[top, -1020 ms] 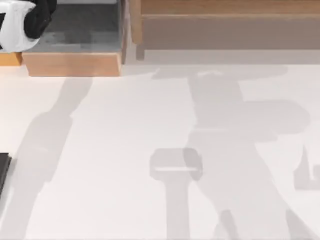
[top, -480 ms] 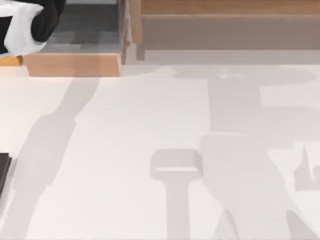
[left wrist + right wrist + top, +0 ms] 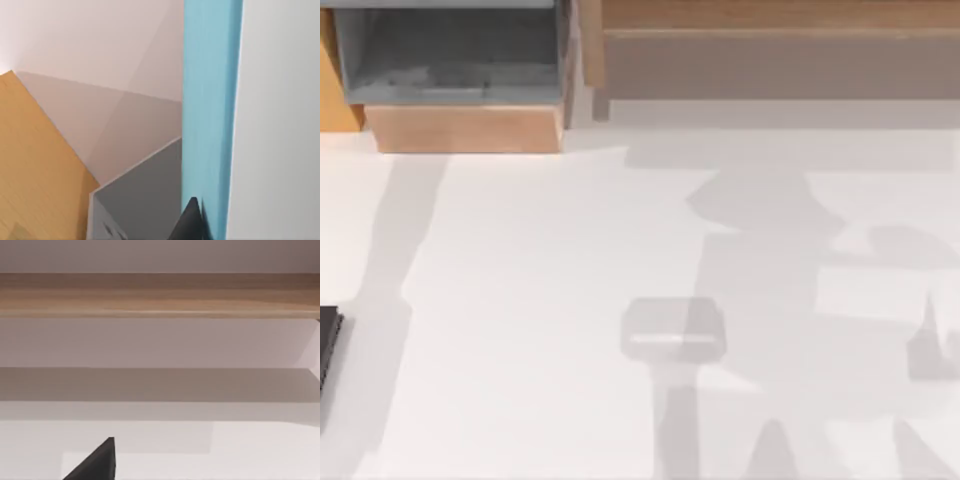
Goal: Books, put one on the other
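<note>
A book with a light blue cover (image 3: 210,100) and a white face beside it stands close up in the left wrist view. One dark fingertip (image 3: 191,222) of my left gripper presses against the blue side, and the other finger is hidden behind the book. The gripper is raised above the orange-brown wood (image 3: 35,175) and the grey box (image 3: 140,195). In the right wrist view a single dark fingertip (image 3: 97,462) of my right gripper shows above the white table, facing the wooden shelf (image 3: 160,295). A second book is out of view.
A grey open box (image 3: 450,50) on a wooden base (image 3: 465,128) stands at the table's back left. A long wooden shelf (image 3: 770,40) runs along the back. A dark flat thing (image 3: 328,345) is cut off by the left edge. Arm shadows cross the white table (image 3: 540,300).
The white and black body of my left arm, at the back left corner before, has left the top view. The shadows on the table have shifted.
</note>
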You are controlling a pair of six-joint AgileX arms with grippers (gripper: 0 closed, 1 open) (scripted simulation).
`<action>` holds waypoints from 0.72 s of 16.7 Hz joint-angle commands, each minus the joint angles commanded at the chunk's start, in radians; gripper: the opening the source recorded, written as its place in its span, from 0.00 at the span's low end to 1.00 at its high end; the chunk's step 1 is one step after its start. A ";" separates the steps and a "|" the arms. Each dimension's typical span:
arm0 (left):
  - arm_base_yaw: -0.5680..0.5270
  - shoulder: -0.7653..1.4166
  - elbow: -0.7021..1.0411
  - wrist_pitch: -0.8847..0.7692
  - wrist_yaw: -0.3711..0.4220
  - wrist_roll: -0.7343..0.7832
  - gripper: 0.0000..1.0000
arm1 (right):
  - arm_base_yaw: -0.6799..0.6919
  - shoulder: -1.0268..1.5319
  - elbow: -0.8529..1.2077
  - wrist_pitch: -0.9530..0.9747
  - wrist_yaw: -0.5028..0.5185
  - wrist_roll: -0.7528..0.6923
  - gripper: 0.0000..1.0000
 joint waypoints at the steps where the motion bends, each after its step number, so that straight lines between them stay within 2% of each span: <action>1: 0.050 -0.057 -0.054 -0.018 0.058 0.102 0.00 | 0.000 0.000 0.000 0.000 0.000 0.000 1.00; 7: 0.414 -0.341 -0.406 -0.169 0.369 0.780 0.00 | 0.000 0.000 0.000 0.000 0.000 0.000 1.00; 12: 0.732 -0.476 -0.678 -0.320 0.539 1.293 0.00 | 0.000 0.000 0.000 0.000 0.000 0.000 1.00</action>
